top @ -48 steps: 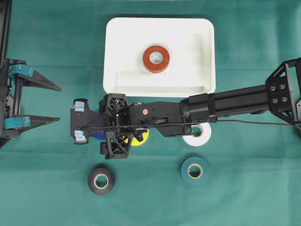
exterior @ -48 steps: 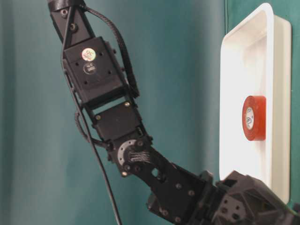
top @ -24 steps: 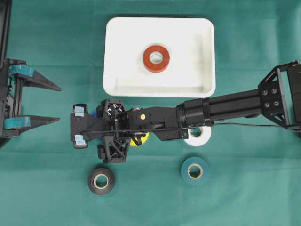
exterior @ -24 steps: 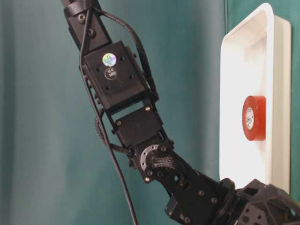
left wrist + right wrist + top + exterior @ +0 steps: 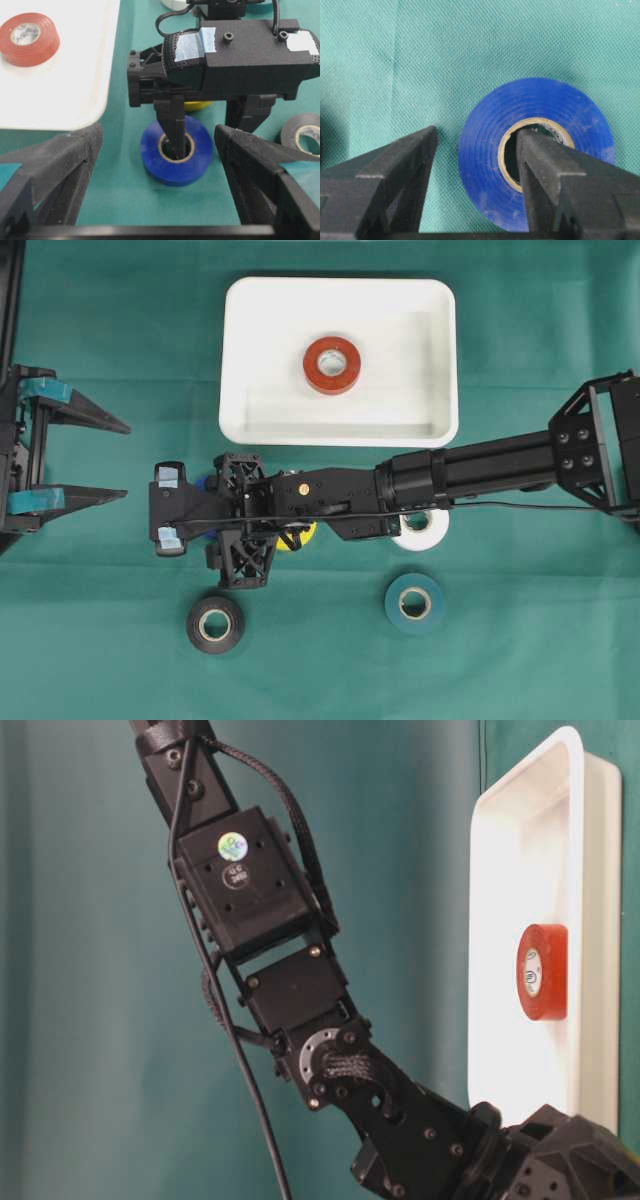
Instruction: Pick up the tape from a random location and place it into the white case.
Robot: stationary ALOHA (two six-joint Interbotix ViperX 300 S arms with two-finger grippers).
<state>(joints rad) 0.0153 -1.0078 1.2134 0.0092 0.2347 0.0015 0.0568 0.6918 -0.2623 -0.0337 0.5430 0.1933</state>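
We saw the white case (image 5: 250, 350) lying on the green cloth (image 5: 520, 660), holding a single red tape roll (image 5: 332, 364) flat near its middle, apart from the rim; the table-level view showed the same roll (image 5: 541, 972) alone in the case (image 5: 580, 870).

Outside the case lay the other rolls: a black roll (image 5: 215, 624), a teal roll (image 5: 415, 602), a white roll (image 5: 425, 530) and a yellow roll (image 5: 302, 535), the last two partly hidden under the right arm.

The right gripper (image 5: 475, 165) was down at the blue tape roll (image 5: 540, 135), which lay flat on the cloth just below the case. One finger (image 5: 540, 170) stood inside the roll's core and the other (image 5: 405, 165) outside the roll's wall with a strip of cloth showing between them. The jaws stood open around that wall and were not pressing it.

The left gripper (image 5: 95, 460) hung well apart at the left edge, jaws spread wide and holding nothing.
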